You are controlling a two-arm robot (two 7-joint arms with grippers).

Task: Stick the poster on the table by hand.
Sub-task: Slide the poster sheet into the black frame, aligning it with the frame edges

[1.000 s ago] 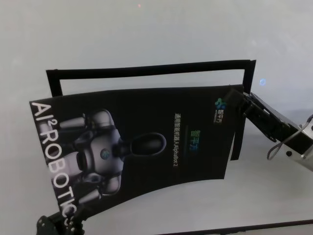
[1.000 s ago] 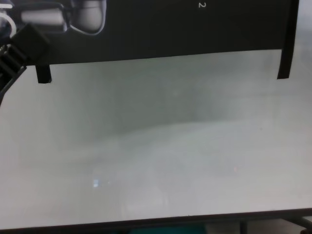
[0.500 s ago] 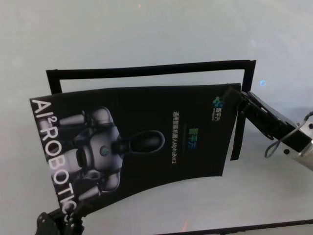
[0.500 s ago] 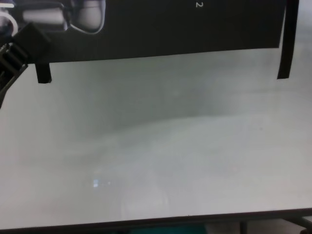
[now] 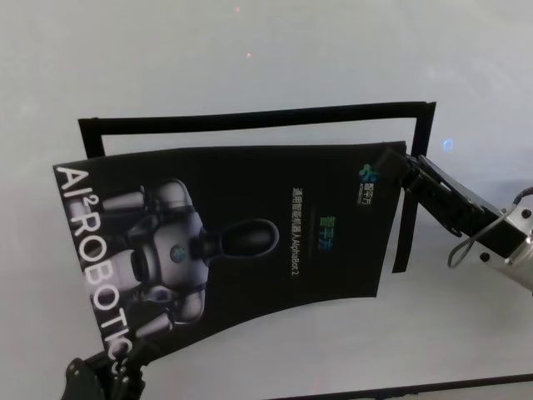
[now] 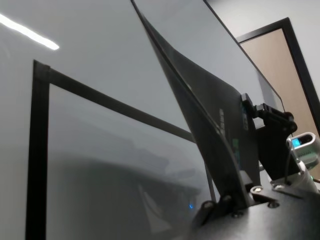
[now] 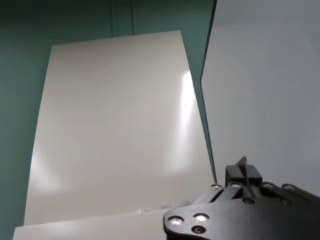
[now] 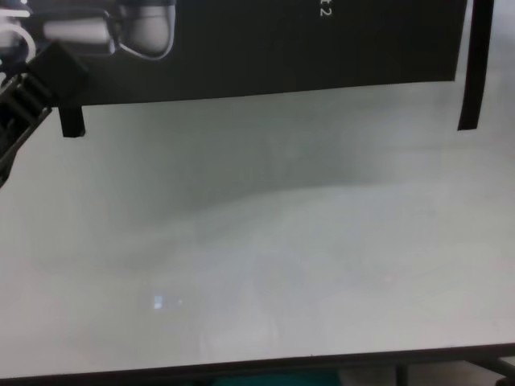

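Both black blocky tools, left (image 5: 98,372) and right (image 5: 405,172), apparently pinch opposite corners of the glossy black rectangular poster (image 5: 250,242) above the white counter (image 5: 266,67).

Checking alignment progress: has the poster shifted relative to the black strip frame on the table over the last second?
Yes. In the head view the poster has drifted left and slightly up, widening the gap to the frame's right strip.
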